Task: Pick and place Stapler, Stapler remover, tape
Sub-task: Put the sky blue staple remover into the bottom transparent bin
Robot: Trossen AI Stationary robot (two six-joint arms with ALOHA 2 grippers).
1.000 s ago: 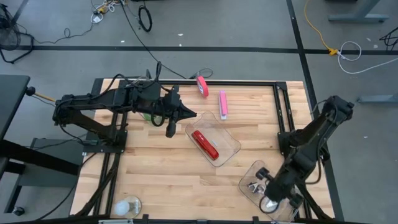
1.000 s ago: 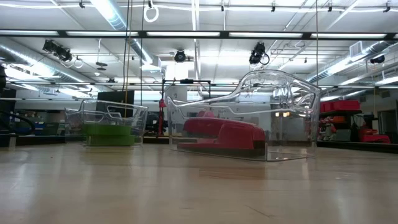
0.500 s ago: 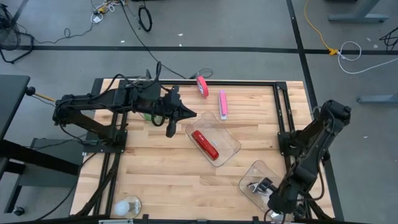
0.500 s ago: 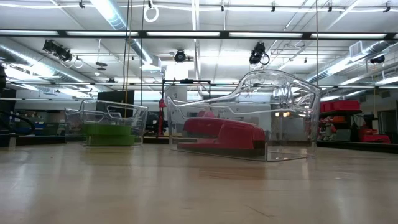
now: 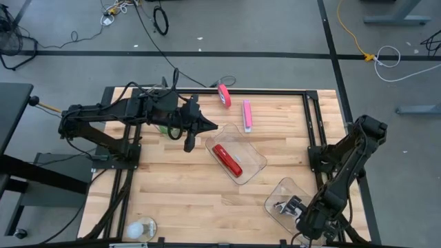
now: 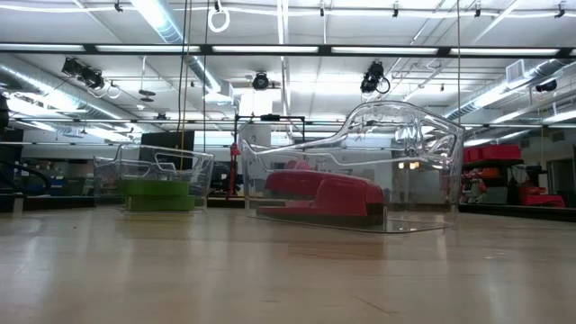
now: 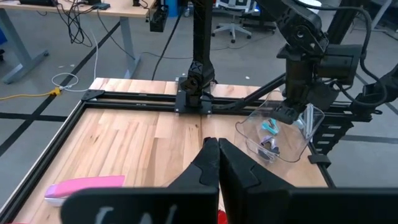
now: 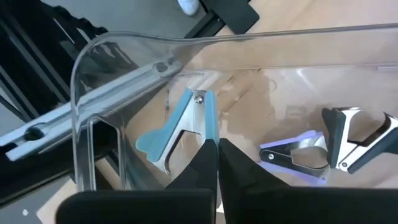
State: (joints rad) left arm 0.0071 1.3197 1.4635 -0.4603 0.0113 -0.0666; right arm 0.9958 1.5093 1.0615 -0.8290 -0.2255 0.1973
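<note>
Drawn back toward the tabletop's near edge over the past second, the right end effector (image 5: pixel 308 222) now hangs over the clear bin (image 5: pixel 275 195) holding the staple removers (image 8: pixel 180 130), fingers pressed together and empty, apparently after a drop. A red stapler (image 5: pixel 227 159) lies in the central clear tray (image 5: pixel 256 160), sorted by type. Pink items (image 5: pixel 247 114) wait near the far rail: a roll of tape and a stapler. Stretched level over the tray's far corner, the left end effector (image 5: pixel 212 127) is also pinched shut, holding nothing.
</note>
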